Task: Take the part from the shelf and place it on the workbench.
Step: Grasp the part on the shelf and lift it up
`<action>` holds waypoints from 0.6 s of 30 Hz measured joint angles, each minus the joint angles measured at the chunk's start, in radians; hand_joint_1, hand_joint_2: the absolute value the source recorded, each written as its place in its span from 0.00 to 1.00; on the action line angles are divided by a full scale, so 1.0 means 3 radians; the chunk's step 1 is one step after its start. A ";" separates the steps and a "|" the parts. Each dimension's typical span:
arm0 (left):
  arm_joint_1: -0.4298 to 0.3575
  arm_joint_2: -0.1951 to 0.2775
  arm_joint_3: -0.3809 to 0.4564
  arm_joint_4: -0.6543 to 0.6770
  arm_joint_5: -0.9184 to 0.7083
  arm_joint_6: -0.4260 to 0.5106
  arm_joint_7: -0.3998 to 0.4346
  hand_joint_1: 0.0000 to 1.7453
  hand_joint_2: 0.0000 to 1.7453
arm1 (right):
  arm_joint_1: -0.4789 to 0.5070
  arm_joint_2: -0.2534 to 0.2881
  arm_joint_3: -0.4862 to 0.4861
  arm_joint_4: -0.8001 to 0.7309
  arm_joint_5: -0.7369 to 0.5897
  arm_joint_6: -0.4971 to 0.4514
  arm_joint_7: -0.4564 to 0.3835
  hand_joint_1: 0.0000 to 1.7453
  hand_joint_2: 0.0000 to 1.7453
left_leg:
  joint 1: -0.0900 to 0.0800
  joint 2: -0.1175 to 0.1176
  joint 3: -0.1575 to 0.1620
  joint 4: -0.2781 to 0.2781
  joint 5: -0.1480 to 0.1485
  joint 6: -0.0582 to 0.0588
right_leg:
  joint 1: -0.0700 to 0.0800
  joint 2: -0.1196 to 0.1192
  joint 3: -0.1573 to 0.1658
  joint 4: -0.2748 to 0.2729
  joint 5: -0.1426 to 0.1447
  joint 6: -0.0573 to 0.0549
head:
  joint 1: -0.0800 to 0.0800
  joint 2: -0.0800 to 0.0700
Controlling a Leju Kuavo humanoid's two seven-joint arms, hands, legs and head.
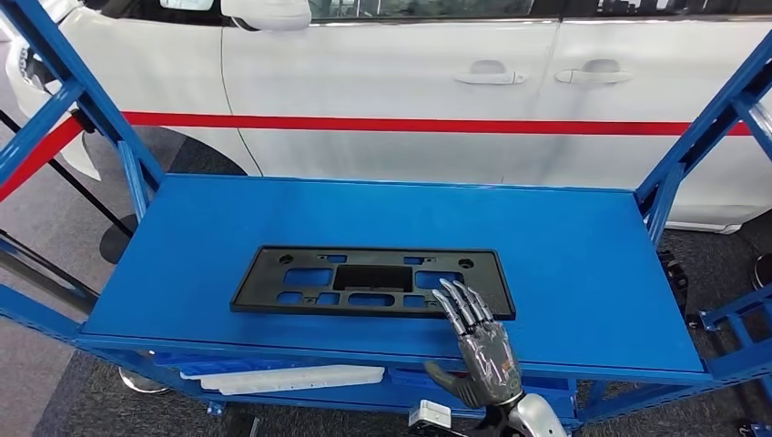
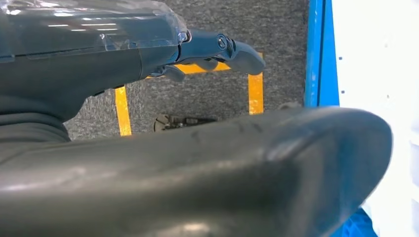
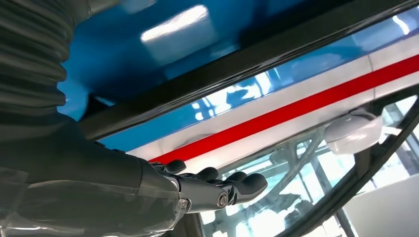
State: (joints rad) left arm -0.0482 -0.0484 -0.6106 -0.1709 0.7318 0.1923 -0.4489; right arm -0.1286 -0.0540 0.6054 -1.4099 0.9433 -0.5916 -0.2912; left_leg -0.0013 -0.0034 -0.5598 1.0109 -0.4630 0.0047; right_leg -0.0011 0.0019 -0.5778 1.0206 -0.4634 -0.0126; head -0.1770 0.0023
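— What is the right hand (image 1: 481, 350) doing?
— It is reaching up over the near edge of the blue bench (image 1: 583, 273), fingers (image 1: 462, 305) stretched out straight and close together, thumb sticking out to the side. The fingertips are lying over the near right corner of the black plastic frame (image 1: 369, 280). It is gripping nothing; whether the tips are actually pressing on the frame, I cannot tell.
— And the frame itself?
— It is lying flat on the bench top, long side running left to right, a little left of the middle and nearer the front edge than the back.
— The left hand (image 2: 217, 49)?
— In the left wrist view it is hanging over grey carpet (image 2: 207, 94) marked with orange tape (image 2: 255, 93), fingers loosely curled and holding nothing.
— What else is around the bench?
— A white strip-shaped piece (image 1: 282, 378) is lying on the lower level under the front edge. Behind the bench a white car (image 1: 410, 91) with a red belt stretched in front of it is standing.
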 joint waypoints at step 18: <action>-0.0024 -0.0070 -0.0084 0.0000 -0.0054 -0.0002 0.0038 0.00 0.00 | -0.0781 0.0400 0.0400 0.0770 0.0559 0.0193 0.0279 0.00 1.00 | 0.0036 0.0000 -0.0046 0.0053 -0.0022 -0.0083 | -0.0041 0.0002 -0.0048 0.0022 0.0014 -0.0010 | 0.0000 0.0000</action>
State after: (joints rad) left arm -0.0554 -0.0694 -0.6358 -0.1709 0.7155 0.1916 -0.4375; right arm -0.3629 0.0658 0.7253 -1.1789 1.1110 -0.5338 -0.2074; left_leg 0.0094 -0.0034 -0.5738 1.0269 -0.4697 -0.0202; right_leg -0.0134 0.0027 -0.5922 1.0271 -0.4592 -0.0156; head -0.1771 0.0023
